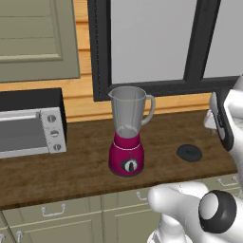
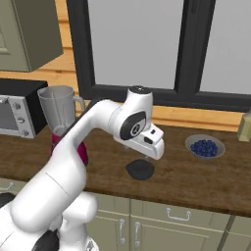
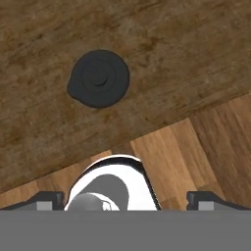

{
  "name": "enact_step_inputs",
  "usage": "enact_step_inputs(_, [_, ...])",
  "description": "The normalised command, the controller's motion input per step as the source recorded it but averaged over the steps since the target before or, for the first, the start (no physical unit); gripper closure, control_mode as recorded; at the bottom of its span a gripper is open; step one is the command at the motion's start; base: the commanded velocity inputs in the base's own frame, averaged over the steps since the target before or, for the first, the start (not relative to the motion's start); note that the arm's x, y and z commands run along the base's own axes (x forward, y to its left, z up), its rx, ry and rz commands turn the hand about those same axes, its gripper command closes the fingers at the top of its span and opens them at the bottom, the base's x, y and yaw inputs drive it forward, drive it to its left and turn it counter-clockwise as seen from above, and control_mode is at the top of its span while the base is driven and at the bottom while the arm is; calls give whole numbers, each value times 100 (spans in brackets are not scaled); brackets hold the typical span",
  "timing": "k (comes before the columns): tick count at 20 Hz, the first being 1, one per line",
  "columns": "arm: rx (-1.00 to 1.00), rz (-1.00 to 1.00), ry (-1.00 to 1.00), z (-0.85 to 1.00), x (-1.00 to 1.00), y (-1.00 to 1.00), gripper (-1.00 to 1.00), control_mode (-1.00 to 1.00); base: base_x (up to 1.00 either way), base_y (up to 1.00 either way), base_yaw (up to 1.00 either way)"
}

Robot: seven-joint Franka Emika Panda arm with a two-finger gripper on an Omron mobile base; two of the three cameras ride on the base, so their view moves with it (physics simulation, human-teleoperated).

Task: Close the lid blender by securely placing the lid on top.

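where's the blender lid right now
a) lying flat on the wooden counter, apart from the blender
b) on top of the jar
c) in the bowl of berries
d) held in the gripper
a: the lid lies flat on the counter to the right of the blender, whose jar is open on top; the hand view shows the lid bare on the wood with nothing gripping it.

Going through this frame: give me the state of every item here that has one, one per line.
blender: upright on the counter, jar open, no lid on it.
lid: lying flat on the counter, apart from the blender, not held.
gripper: above the lid, open, holding nothing.
toaster oven: door shut.
bowl: upright, holds blue berries.
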Motion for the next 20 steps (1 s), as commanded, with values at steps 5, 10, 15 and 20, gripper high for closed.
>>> enact_step_inputs(5, [6, 0, 2, -38, 23, -17, -100, -100, 0, 0, 0])
enact_step_inputs(10, [2, 0, 0, -44, 40, 0, -100, -100, 0, 0, 0])
enact_step_inputs(15, [2, 0, 5, -37, 39, 0, -100, -100, 0, 0, 0])
enact_step_inputs(20, [0, 0, 4, -40, 18, 0, -100, -100, 0, 0, 0])
